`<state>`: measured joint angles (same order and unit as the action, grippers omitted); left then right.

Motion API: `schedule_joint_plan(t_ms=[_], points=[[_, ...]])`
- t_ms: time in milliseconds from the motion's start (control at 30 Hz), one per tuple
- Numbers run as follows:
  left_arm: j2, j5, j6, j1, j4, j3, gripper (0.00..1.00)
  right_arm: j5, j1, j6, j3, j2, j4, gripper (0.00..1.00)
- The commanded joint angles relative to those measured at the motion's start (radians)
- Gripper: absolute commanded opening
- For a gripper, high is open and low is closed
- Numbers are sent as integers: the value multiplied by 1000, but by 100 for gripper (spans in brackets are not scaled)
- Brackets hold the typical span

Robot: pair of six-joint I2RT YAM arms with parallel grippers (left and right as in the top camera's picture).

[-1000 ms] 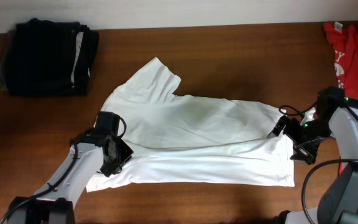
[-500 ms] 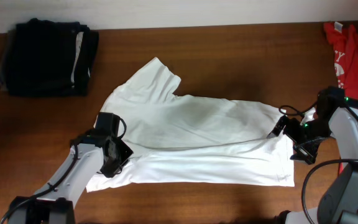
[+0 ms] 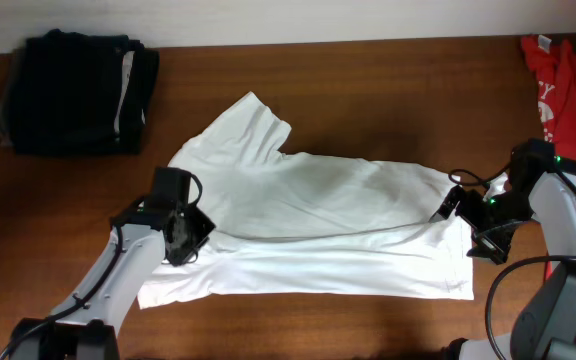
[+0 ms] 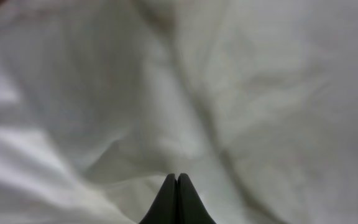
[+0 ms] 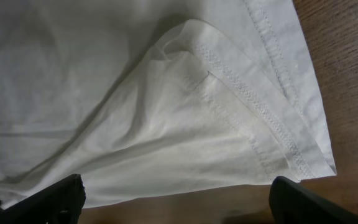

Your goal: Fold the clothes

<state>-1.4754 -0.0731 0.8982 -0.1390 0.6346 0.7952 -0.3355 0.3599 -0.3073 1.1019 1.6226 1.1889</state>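
White short-sleeved cotton T-shirt [image 3: 318, 220] lies rumpled across the middle of the brown wooden surface [image 3: 388, 110], and we judge a fold is just starting: the left hand [image 4: 178, 183] is pinched tight near the sleeve end, and the right hand [image 3: 465, 228] gapes wide at the hem corner. Next, the left moves on alone while the right stays still and open. Whether the left tips trap cloth we cannot tell; any print is hidden, and the red garment [image 3: 558, 85] is cut off at the edge.
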Motion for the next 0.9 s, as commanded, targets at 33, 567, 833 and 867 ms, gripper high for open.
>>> schedule_joint_plan(t_ms=[33, 567, 833, 867], points=[[15, -7, -2, -8, -74, 13, 1, -12, -6, 0, 15, 0, 0, 98], [15, 99, -1, -124, -420, 8, 1, -12, -6, 0, 15, 0, 0, 98], [-31, 134, -2, -136, -424, 8, 97, -12, -6, 0, 15, 0, 0, 98], [-37, 134, -7, -136, -421, 8, 99, -12, -6, 0, 15, 0, 0, 98]])
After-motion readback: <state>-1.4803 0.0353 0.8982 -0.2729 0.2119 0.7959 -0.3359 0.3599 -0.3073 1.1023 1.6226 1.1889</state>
